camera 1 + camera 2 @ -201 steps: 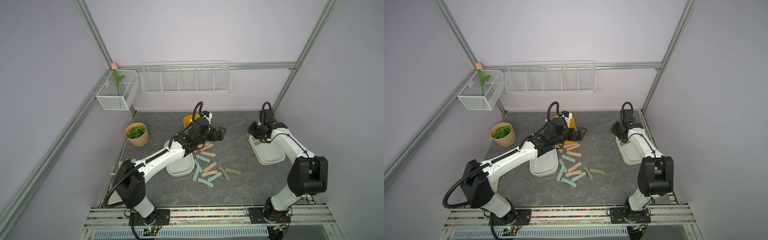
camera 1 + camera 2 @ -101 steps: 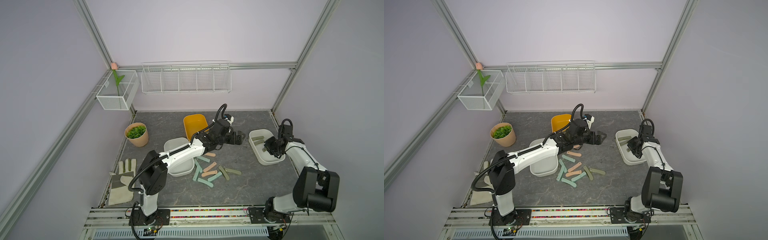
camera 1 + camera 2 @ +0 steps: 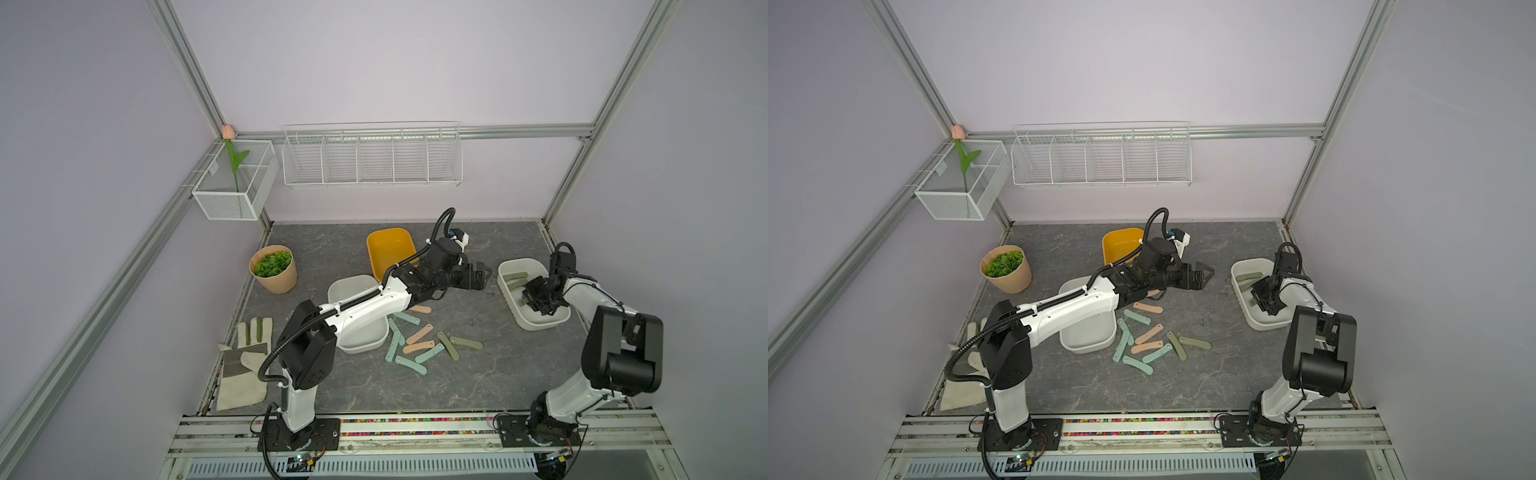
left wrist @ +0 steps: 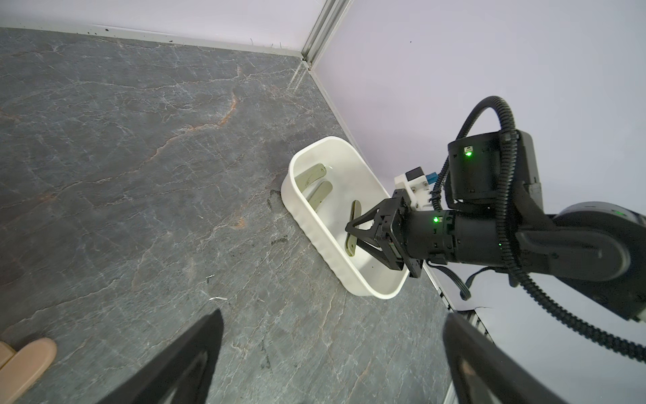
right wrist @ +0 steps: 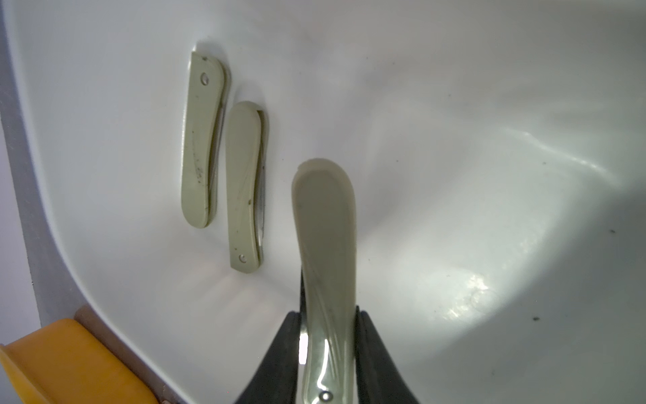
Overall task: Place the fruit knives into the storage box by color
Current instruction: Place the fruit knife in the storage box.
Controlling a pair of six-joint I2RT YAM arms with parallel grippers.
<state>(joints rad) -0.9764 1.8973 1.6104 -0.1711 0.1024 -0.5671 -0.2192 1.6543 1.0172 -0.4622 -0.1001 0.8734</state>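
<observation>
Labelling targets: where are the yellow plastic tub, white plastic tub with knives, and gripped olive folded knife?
yellow plastic tub [image 3: 388, 251]: in a top view, bare floor.
white plastic tub [image 4: 314, 224]: left wrist, outer wall.
olive folded knife [image 5: 325, 227]: right wrist, mid-handle.

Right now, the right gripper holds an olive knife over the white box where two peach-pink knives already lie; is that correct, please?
Not quite: the two knives already lying in the white box are olive, not peach-pink, as the right wrist view shows. The rest stands: the right gripper is shut on an olive knife over that box.
</observation>
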